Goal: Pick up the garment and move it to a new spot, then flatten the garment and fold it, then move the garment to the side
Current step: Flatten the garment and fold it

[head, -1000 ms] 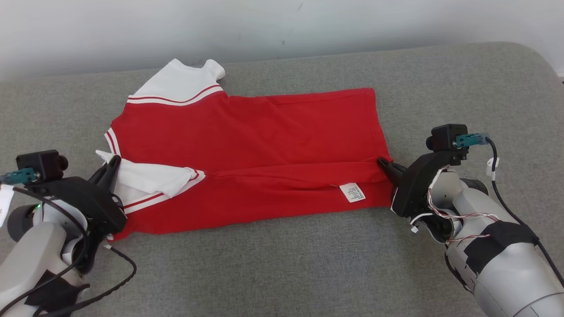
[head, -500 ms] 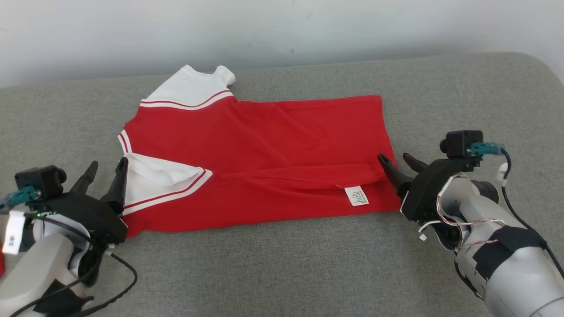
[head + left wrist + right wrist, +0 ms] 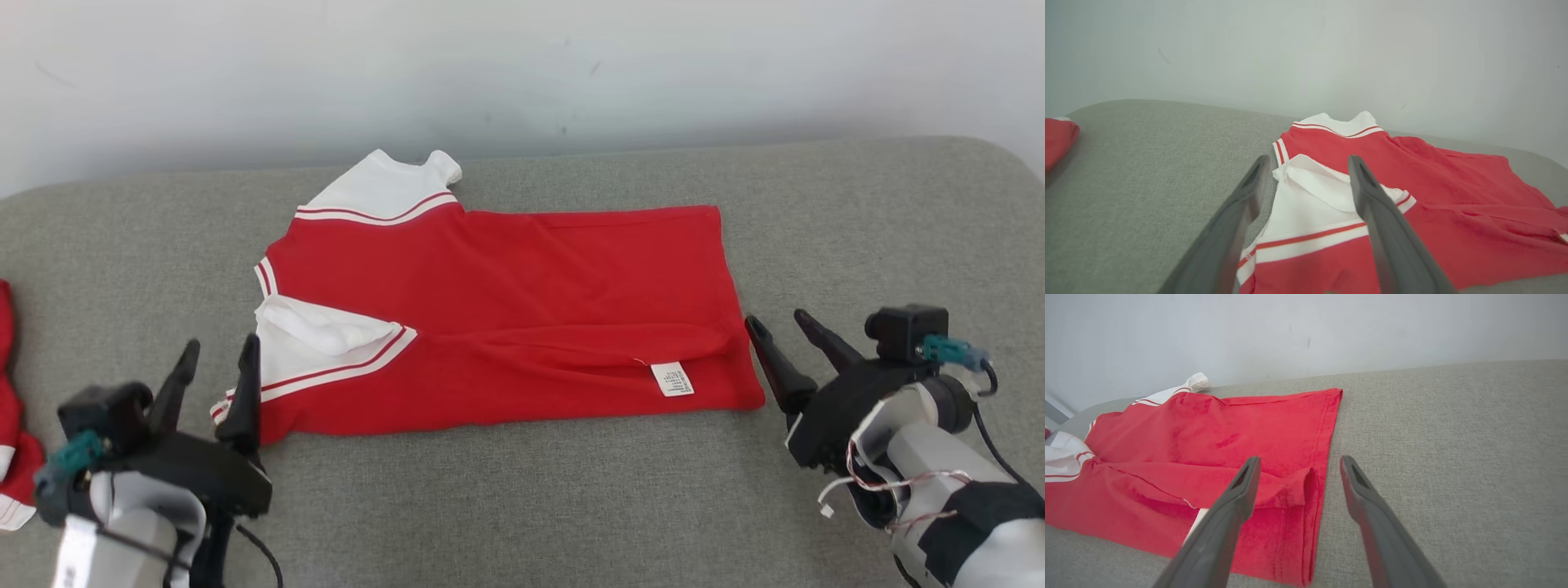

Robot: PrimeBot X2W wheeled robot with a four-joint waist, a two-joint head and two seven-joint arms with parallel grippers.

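1. Both claws are spread wide and empty. The left gripper (image 3: 222,345) sits just beside the sleeve end and the right gripper (image 3: 775,318) just off the hem end.
2. The garment (image 3: 522,278) lies on the grey cushion (image 3: 571,490) between the two grippers, running left to right in the head view.
3. My read is mid-fold: the near long edge is laid over the middle and the far half is not folded yet.
4. For the next fold I'd pinch matching corners at both ends and lift them together. I'd keep the cloth taut and low, then lay it edge on edge.
5. The right end needs care. The flap bunches at the hem, so I'd catch both layers or the crease will skew.
6. It has a red body, and the near sleeve (image 3: 326,339) is white with red stripes. A white care label (image 3: 672,379) shows on the flap. The cloth is mildly wrinkled and looks thin and floppy.
7. Another red cloth (image 3: 12,457) lies at the far left, well apart, and I'd leave it alone.
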